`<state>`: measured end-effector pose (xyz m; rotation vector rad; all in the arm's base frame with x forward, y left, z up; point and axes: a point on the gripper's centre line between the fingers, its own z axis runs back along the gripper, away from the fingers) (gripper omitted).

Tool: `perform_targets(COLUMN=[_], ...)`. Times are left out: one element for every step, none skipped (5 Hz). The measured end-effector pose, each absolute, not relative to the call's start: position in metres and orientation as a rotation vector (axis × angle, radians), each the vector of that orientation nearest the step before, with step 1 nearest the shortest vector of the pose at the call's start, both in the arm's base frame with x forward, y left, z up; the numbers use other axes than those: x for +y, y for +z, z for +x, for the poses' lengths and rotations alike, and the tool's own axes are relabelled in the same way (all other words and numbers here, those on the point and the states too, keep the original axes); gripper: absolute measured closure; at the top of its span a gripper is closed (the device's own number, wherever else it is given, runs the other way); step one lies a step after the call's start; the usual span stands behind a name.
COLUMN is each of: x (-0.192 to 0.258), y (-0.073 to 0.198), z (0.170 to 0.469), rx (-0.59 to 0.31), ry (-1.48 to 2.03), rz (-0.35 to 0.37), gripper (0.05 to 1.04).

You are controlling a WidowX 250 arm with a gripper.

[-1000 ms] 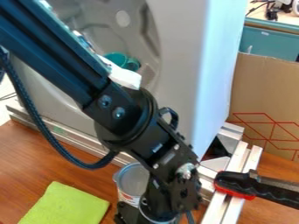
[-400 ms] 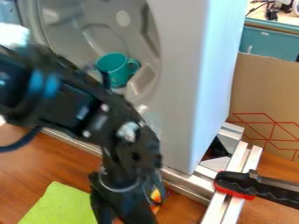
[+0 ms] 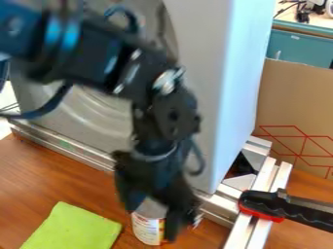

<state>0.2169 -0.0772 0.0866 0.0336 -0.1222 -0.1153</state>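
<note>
Under the hand point(image 3: 153, 222), among its spread fingers, a labelled tin can point(image 3: 148, 231) stands upright on the bench point(image 3: 46, 170), unraised. The hand looks wide open, no hold evident: reach seemingly made, grasp undone.

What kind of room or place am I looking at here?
Probably a robotics lab or workshop: a jointed black robot arm stands over a brown wood-grain table, beside silver metal framing rails and a black-and-red clamp.
</note>
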Motion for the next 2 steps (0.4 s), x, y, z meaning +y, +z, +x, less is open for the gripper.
perform_targets(x=[-0.083, -0.093], y=[0.091, 0.071], z=[0.230, 0.238], rx=[-0.093, -0.043], ry=[-0.064, -0.043], rz=[-0.016, 0.021], gripper=[0.083, 0.083])
